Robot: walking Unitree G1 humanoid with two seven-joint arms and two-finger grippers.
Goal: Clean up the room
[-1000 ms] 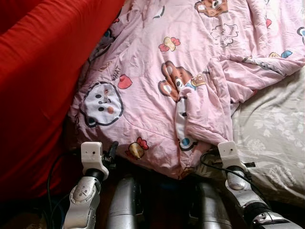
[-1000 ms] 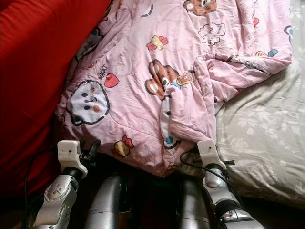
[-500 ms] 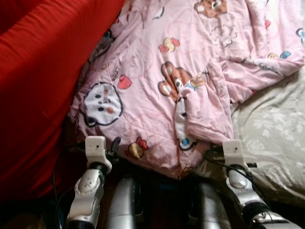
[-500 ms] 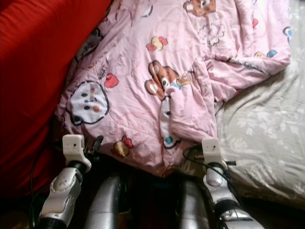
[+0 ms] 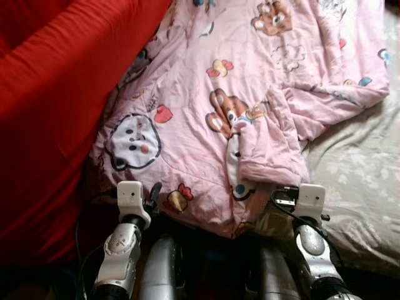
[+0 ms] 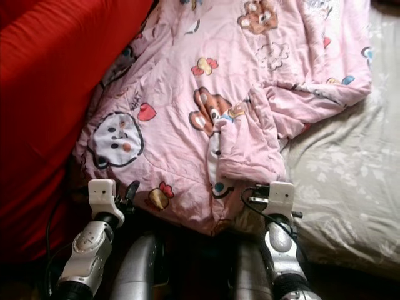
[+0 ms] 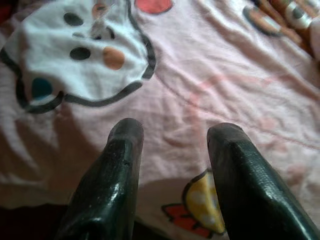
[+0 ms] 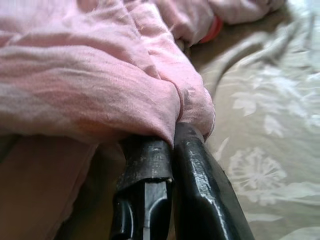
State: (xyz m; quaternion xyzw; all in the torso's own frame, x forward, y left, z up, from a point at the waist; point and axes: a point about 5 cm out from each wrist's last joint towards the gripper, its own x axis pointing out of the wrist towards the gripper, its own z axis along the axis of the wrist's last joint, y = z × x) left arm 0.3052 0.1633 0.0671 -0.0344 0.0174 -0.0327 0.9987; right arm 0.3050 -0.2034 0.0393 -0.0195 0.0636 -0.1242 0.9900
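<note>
Broadly, a pink cartoon-print quilt [image 5: 250, 106] lies rumpled across a bed, its near edge hanging toward the robot, a red cover [image 5: 56, 112] to its left and a pale floral sheet [image 5: 356, 181] to its right. Lower down, the right gripper [image 8: 167, 145] sits at the quilt's folded hem where it meets the sheet, fingers pressed together on the pink fabric. Smaller still, the left gripper [image 7: 172, 135] hovers just over the quilt's near edge, fingers parted and holding nothing

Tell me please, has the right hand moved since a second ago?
Yes. The right hand, shut on the pink quilt, has risen a little at the quilt's near edge, over the floral sheet.
</note>
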